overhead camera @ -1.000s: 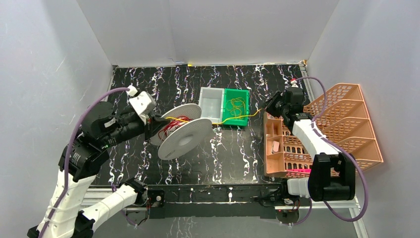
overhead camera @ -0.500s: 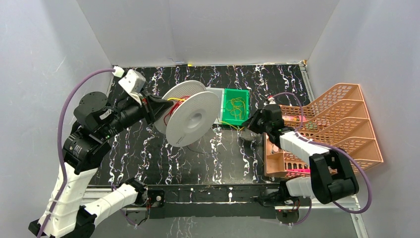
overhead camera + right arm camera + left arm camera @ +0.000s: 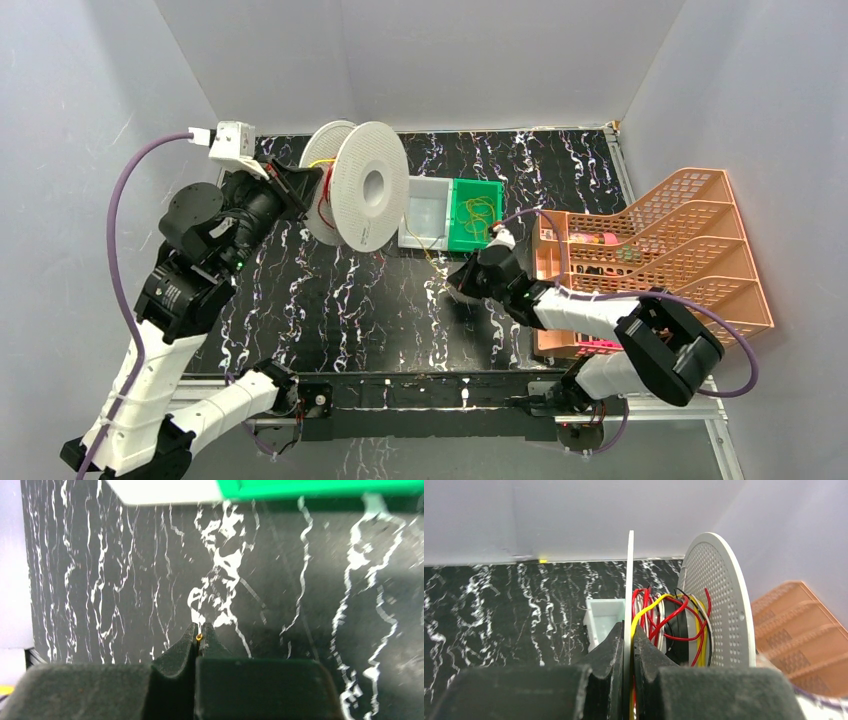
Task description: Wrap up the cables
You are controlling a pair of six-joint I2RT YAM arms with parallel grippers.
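Observation:
My left gripper (image 3: 308,190) holds the white perforated spool (image 3: 365,185) up over the back left of the table. In the left wrist view its jaws (image 3: 628,628) are shut on the thin near flange (image 3: 629,580). Red, white, black and yellow wires are wound on the hub, and one yellow cable (image 3: 650,609) runs down past the jaws. My right gripper (image 3: 463,283) hangs low over the table's middle. It is shut on the tip of a yellow cable (image 3: 200,636), which shows as a thin line (image 3: 430,255) leading up toward the spool. More yellow cables (image 3: 480,212) lie coiled in the green bin (image 3: 497,190).
A clear white bin (image 3: 425,210) stands joined to the green bin's left side, just right of the spool. An orange mesh file rack (image 3: 680,250) fills the table's right edge, close behind my right arm. Grey walls close in the left, back and right.
My left arm raised the spool and swung it toward the back left, turning it more upright. My right gripper moved from beside the rack leftward and nearer, carrying the cable end.

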